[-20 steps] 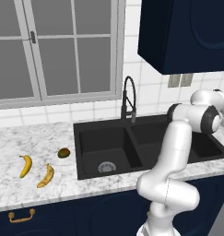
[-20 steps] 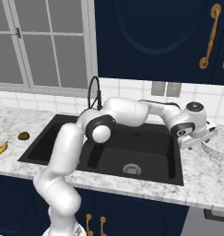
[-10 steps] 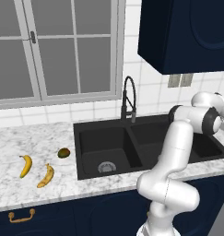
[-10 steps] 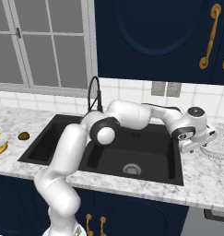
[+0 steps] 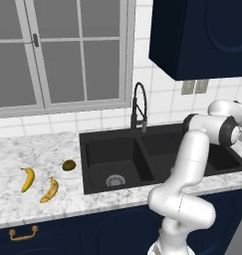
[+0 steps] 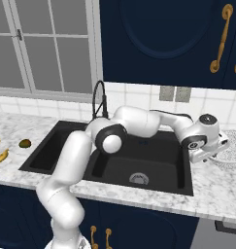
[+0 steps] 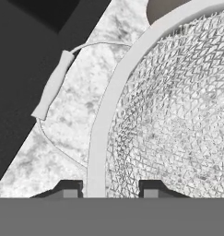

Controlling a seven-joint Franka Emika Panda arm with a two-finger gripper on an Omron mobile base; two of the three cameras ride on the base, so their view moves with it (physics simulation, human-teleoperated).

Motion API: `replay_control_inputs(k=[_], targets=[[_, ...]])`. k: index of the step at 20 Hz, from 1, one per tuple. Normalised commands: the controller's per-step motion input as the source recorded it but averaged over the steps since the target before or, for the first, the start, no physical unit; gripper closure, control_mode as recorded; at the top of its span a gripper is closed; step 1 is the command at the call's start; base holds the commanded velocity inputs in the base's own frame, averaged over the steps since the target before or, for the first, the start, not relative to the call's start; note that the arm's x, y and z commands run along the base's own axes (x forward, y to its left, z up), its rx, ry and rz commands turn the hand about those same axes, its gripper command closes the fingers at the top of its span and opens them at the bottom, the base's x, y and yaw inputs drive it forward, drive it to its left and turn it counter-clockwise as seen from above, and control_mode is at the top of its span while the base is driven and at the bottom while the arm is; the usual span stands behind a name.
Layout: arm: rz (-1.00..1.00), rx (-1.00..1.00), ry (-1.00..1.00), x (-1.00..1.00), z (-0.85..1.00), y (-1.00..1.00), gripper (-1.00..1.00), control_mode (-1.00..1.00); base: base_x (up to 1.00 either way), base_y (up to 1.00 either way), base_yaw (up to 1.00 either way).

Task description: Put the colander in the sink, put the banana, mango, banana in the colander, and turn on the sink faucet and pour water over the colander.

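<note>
Marble-patterned desk runs under a window and dark blue cabinets, with a black double-basin sink [image 6: 66,146] set into it and a black gooseneck faucet [image 6: 101,99] behind the basins. At the far right end of the desk, past the sink's right edge, sits the white colander [image 6: 232,154], its mesh dotted with small holes.

The white arm reaches across the sink to it. The end effector [image 7: 105,188] straddles the colander's near rim [image 7: 100,138]: in the hand view one dark fingertip stands outside the rim over the marble and the other inside over the mesh, with the rim band running straight away between them. The fingers still look open around that rim, and contact itself cannot be confirmed. A thin wire handle [image 7: 52,85] loops out from the colander toward the sink.

From the end effector, the sink lies just beside the handle's side, so the colander likely has to travel that way into a basin. Two bananas [image 5: 49,190] and the mango [image 5: 68,165] lie well beyond the sink's opposite side.
</note>
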Motion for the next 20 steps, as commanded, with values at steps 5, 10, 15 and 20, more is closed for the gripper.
replay_control_inputs(k=[5, 10, 15, 20], targets=[[0.00, 0.00, -0.06, -0.82, 0.00, 0.08, 1.00, -1.00, 0.00, 0.00, 0.00], [0.14, -0.01, -0.34, -0.89, 0.39, 0.73, 1.00, -1.00, 0.00, 0.00, 0.00], [0.41, 0.00, -0.13, -0.57, 0.61, 0.73, 1.00, -1.00, 0.00, 0.00, 0.00], [0.38, 0.00, 0.12, -0.18, 0.66, 0.87, 1.00, -1.00, 0.00, 0.00, 0.00]])
